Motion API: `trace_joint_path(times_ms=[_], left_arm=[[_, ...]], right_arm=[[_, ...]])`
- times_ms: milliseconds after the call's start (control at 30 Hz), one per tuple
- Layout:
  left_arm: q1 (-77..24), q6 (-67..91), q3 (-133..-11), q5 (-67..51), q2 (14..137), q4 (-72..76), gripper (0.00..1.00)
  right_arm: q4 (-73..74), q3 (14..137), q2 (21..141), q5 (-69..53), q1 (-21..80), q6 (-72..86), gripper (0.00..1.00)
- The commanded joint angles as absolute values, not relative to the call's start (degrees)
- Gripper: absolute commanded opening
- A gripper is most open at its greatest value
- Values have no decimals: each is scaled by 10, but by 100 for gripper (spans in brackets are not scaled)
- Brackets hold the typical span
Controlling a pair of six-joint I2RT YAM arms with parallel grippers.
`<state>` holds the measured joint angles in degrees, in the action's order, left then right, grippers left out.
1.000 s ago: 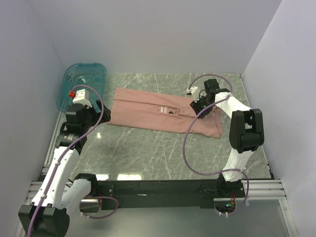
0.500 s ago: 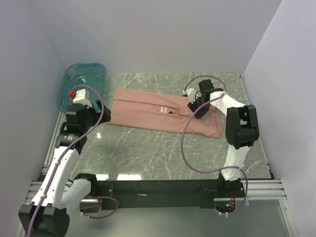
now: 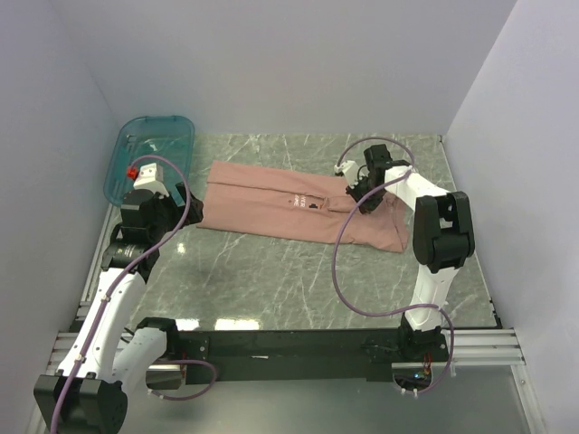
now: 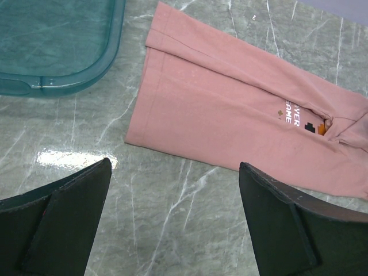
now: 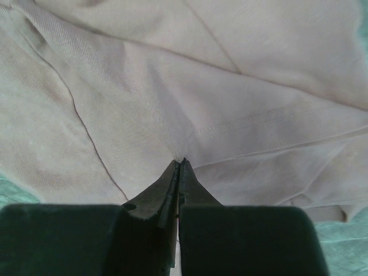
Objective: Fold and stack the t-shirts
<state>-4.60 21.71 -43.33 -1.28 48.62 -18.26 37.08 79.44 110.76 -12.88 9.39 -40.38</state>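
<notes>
Pink t-shirt (image 3: pixel 271 203) lay flat on worktop (image 3: pixel 271 280), in the far half, folded lengthwise into a long strip. Strip ran from nr the far-left corner toward the right edge, right end a bit nearer the front than the left end. Hem end was at left. Chest print (image 4: pixel 313 127) faced up approx mid-strip, w/ small white text (image 4: pixel 293 114) just beside it. Right end looked bunched, w/ extra layers & a stitched seam showing in the right wrist view.

Right fingers (image 5: pixel 164 187) were closed, tips together on a pinch of t-shirt fabric in the strip's right part, about midway btwn its far & near edges. Creases ran into the tips. Couldn't tell how many layers were caught.

Left fingers (image 4: pixel 63 213) stood wide open, nothing btwn them, above bare worktop nr the left edge. They were just short of the t-shirt's left end & not touching it.

Translucent teal bin (image 3: pixel 163 145) sat at the far-left corner, near the t-shirt's left end but apart from it; contents couldn't be made out. Purple cable (image 3: pixel 336 271) looped from the right arm over the near-right part of the worktop
</notes>
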Motion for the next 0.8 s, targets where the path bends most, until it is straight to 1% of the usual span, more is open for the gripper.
trace_joint_path(times_ms=[0, 467, 767], left_arm=[[-47, 210, -439, -21, 485, -159, 98], [-47, 209, -440, -17, 490, -161, 98], [-48, 208, -442, -14, 497, -162, 98]], right_arm=[[378, 832, 1103, -136, 98, -410, 1], [412, 948, 1148, -124, 120, -416, 0], [400, 1008, 1190, -102, 138, -406, 0]])
